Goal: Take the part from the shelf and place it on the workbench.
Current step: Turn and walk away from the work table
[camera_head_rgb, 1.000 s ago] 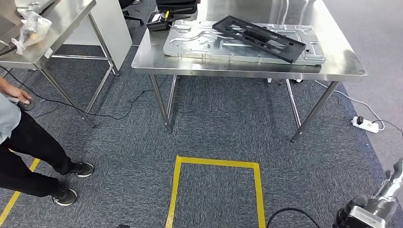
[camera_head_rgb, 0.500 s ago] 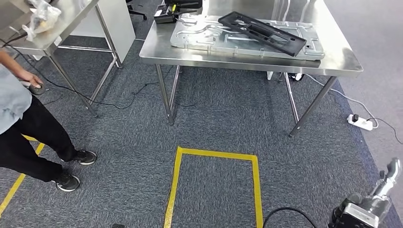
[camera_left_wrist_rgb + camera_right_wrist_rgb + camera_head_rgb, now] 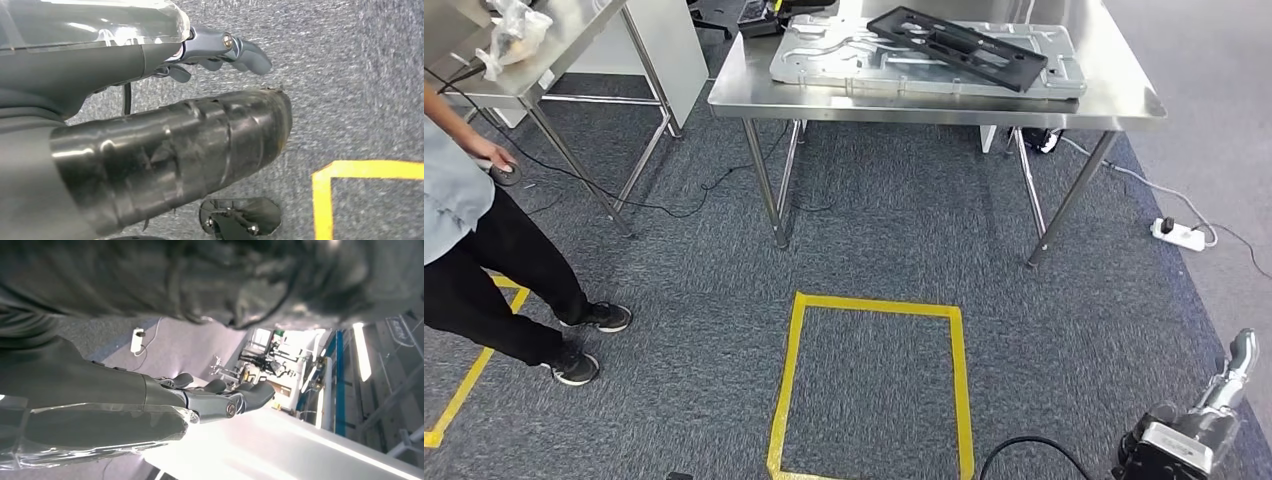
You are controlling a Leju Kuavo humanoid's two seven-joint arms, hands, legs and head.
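Head view: black part (image 3: 957, 46) lying across a silver plate (image 3: 824, 60) on the steel worktop (image 3: 1114, 100) ahead; yellow floor square (image 3: 869, 385) below; a person (image 3: 474, 250) standing left. Right hand (image 3: 1224, 385) pointing forward and up.

Left wrist view: left hand (image 3: 220, 50) over carpet, fingers (image 3: 250, 52) loosely spread, holding nothing.

Right wrist view: right hand (image 3: 220, 397) empty, fingers gently curved and apart.

Best kept relaxed, clear of the person.

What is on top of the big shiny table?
On the steel table lies a grey metal plate, with a black frame part resting across it. The plate's middle is hidden under the frame.
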